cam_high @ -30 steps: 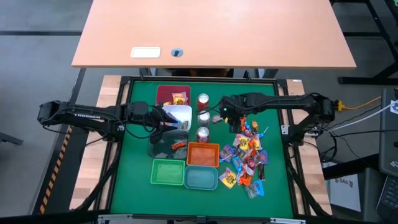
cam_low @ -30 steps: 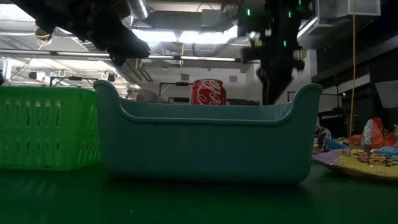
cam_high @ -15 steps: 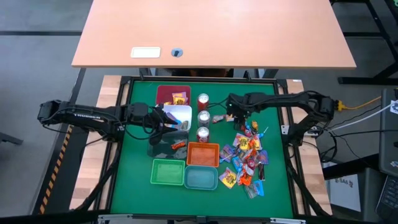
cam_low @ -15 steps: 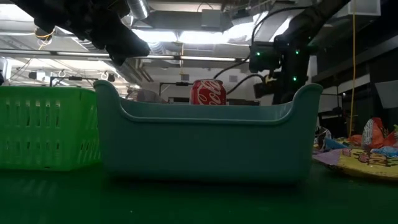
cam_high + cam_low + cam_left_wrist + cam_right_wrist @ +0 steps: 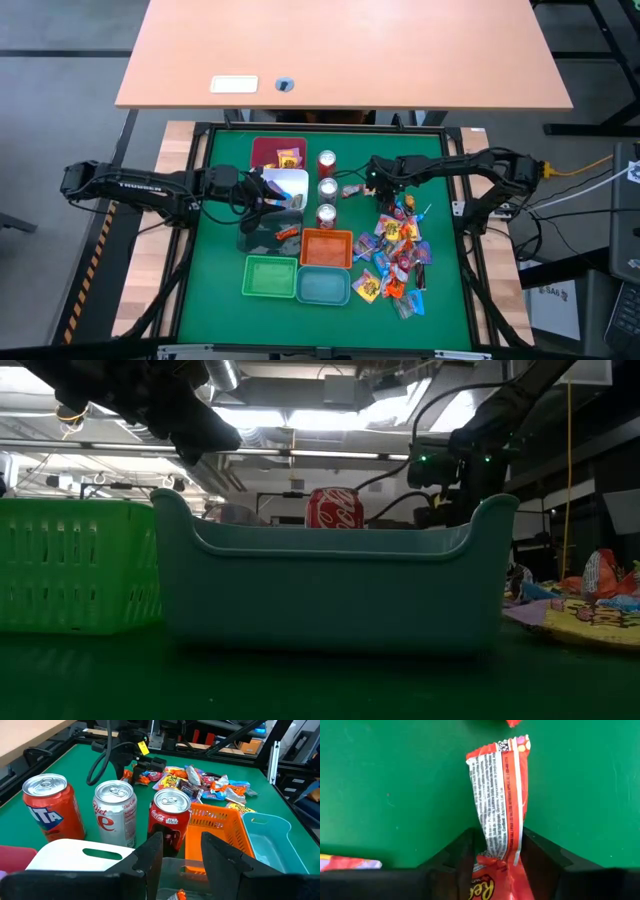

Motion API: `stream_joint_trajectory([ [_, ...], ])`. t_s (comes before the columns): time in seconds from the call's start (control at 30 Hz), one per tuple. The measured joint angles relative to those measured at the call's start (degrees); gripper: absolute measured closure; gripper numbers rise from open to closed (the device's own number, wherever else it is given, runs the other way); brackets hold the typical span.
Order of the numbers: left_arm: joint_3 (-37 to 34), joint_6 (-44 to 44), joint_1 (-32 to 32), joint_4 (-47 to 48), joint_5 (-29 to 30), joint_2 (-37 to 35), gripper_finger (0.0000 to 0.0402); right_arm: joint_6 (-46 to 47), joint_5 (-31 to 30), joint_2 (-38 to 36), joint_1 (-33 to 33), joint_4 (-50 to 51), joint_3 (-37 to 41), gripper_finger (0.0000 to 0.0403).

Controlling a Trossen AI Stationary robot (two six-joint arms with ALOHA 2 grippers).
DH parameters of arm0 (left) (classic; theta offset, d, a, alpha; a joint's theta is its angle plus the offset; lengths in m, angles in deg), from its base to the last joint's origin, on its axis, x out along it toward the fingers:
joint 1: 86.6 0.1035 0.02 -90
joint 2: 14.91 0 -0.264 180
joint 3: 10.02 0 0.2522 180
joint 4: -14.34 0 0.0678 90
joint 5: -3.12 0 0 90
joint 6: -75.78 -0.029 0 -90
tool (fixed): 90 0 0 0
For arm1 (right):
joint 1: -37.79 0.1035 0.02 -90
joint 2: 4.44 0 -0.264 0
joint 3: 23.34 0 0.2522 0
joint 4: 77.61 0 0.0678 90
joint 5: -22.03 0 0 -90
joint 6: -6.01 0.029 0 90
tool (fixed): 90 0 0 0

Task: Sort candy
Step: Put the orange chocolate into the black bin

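Note:
An orange candy wrapper (image 5: pixel 497 800) lies flat on the green mat, just right of the cans; it also shows in the high view (image 5: pixel 350 190). My right gripper (image 5: pixel 497 852) points down over the wrapper's near end and is shut on it; from above the gripper (image 5: pixel 369 187) sits beside the middle can. The rest of the candy (image 5: pixel 395 250) lies heaped on the mat's right side. My left gripper (image 5: pixel 182 855) hovers open over the white bin (image 5: pixel 290 183) and the clear bin (image 5: pixel 258 235), nothing between its fingers. My right gripper has the orange wrapper's near end (image 5: pixel 501 851) between its two fingers, one on each long edge. The fingers come from above, pointing steeply down, and stand across the wrapper. The wrapper narrows where they meet it, and the rest of it lies flat on the mat.
Three cans (image 5: pixel 327 187) stand in a row left of my right gripper. A dark red bin (image 5: pixel 262 150) holds a candy. Orange (image 5: pixel 326 247), green (image 5: pixel 271 276) and teal (image 5: pixel 323 286) bins stand near the front. One candy (image 5: pixel 288 232) lies in the clear bin.
My right gripper has sunk from above the candy heap down to the mat and gone a little away from the cans at the left. My left gripper has kept still.

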Motion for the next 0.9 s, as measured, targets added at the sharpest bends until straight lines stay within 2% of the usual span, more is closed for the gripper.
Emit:
stream_joint_trajectory([
  [0.27,0.0,-0.03,0.0,-0.09,2.64,-0.01,0.0278,0.0,0.0,0.0,0.0,-0.87,0.0,0.0357],
  [0.4,0.0,-0.18,0.0,-1.18,2.64,0.01,0.0278,0.01,0.0,0.0,0.0,1.14,-1.03,0.0389],
  [0.5,0.0,-0.18,0.0,-3.46,2.66,0.0,0.0278,0.01,0.01,0.0,0.0,5.29,-3.63,0.0392],
  [0.7,0.0,-0.93,0.0,-9.04,2.66,0.01,0.0278,0.01,0.0,0.0,0.0,14.84,-11.69,0.0366],
  [0.9,0.0,-6.74,0.0,-13.72,2.66,1.37,0.0278,0.04,0.0,0.0,0.0,22.28,-22.66,0.0379],
])
